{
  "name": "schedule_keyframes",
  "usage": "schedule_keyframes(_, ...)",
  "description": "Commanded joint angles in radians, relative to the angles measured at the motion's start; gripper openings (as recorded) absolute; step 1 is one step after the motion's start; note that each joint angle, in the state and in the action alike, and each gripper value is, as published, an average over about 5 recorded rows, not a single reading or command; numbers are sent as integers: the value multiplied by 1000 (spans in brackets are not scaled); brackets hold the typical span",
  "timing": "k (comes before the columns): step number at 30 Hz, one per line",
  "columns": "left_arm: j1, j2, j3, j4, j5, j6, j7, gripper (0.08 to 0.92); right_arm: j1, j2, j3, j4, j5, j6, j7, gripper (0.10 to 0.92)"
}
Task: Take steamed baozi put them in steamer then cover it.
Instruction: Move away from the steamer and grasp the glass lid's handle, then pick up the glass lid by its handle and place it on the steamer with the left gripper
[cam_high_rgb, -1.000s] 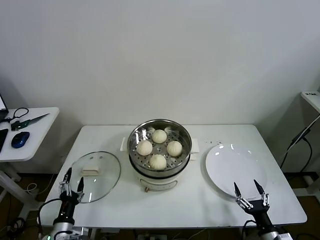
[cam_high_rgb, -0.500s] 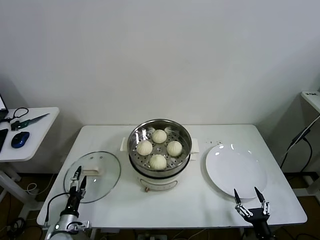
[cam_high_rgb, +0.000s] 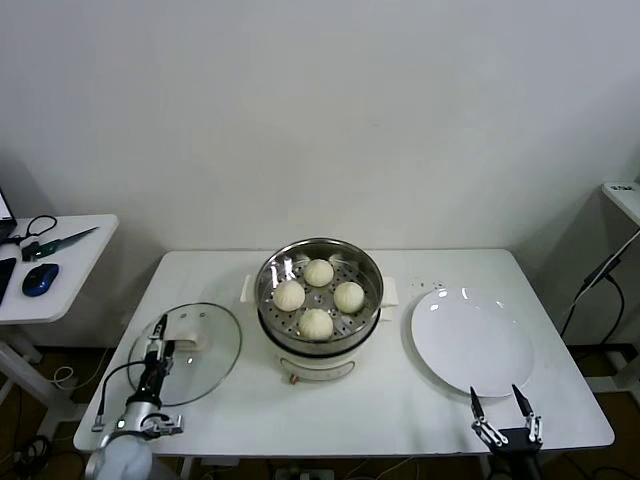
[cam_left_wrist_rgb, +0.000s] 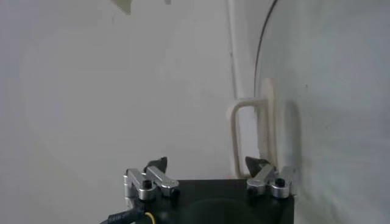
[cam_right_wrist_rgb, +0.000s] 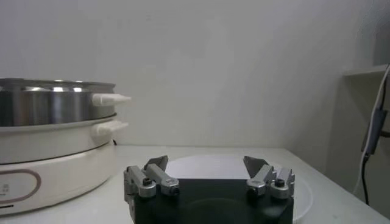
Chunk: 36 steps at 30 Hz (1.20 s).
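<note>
Several off-white baozi lie in the shiny steamer, which sits uncovered on a cream pot at the table's middle. The cover, a glass lid with a cream handle, lies flat on the table to the left. My left gripper hangs open over the lid, right beside the handle. In the left wrist view the handle stands just ahead of one fingertip, with nothing between the fingers of the gripper. My right gripper is open and empty at the front right edge.
An empty white plate lies to the right of the steamer, just beyond my right gripper. The steamer stands off to one side in that wrist view. A side desk with a mouse and cables stands at far left.
My left gripper has moved forward over the lid up to its handle and turned edge-on. My right gripper has sunk back toward the front edge.
</note>
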Motion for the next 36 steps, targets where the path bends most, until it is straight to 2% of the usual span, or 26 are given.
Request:
schedule_keyframes(1,-53,4,3,46,7,4,-2,749,-10,8,-6,1,-7,5,2,823)
schedule_keyframes(22,-15,3,10,45,-2,-14,11,162,-15,22,-15,14,-22,3,4,823)
schedule_keyframes(27,-12,1,9,27,-25,-13,12,142,-18,17,-12,29,-34,-12,15,823)
schedule_keyframes(30,1,14,11,-35,-79,-3,40,142,-17,16,-11,37,-54,-32,31,823)
schedule_keyframes(33,32,53,23,-162,-196,38,116,142,-12,16,-11,38,-66,-43,43,823)
schedule_keyframes(36,68,115,39,-338,-361,123,227,142,-5,16,-13,35,-69,-44,45,823)
